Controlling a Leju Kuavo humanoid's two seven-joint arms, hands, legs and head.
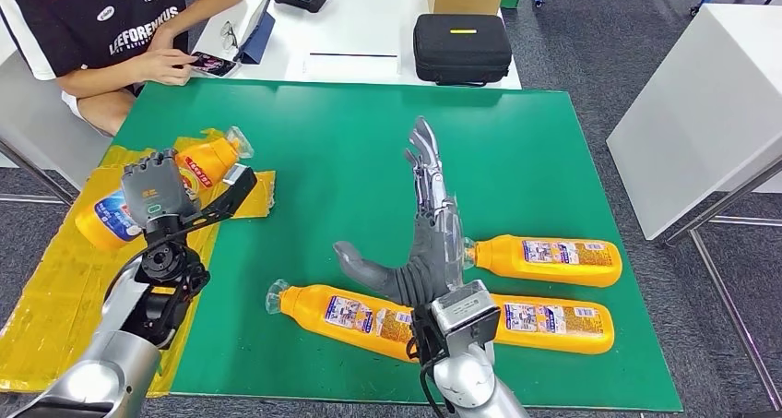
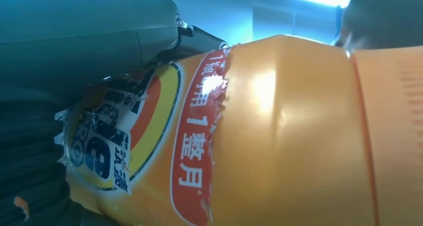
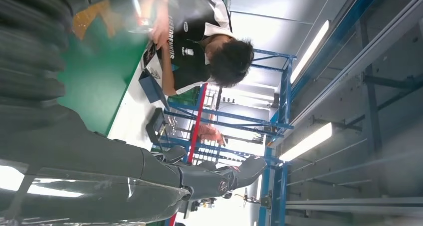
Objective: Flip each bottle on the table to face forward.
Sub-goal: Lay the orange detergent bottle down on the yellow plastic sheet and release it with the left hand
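Above bottles (image 1: 443, 321), right hand (image 1: 426, 233) splayed upright

Held bottle (image 1: 152, 197) at 9 o'clock over the sheet (image 1: 55, 280). Three bottles (image 1: 346, 315) (image 1: 546, 258) (image 1: 553, 324) at 5 o'clock on the mat (image 1: 350, 141), w/ right hand (image 1: 420, 243) betw. them. Case (image 1: 461, 47) at 12, behind mat.

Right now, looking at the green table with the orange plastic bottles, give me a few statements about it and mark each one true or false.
1. The left hand holds an orange plastic bottle over the yellow sheet. True.
2. The right hand grips a bottle. False: it is open, fingers extended, holding nothing.
3. Three orange bottles lie on the green table near the right hand. True.
4. The black zip case sits on the green table. False: it sits on the white table behind.
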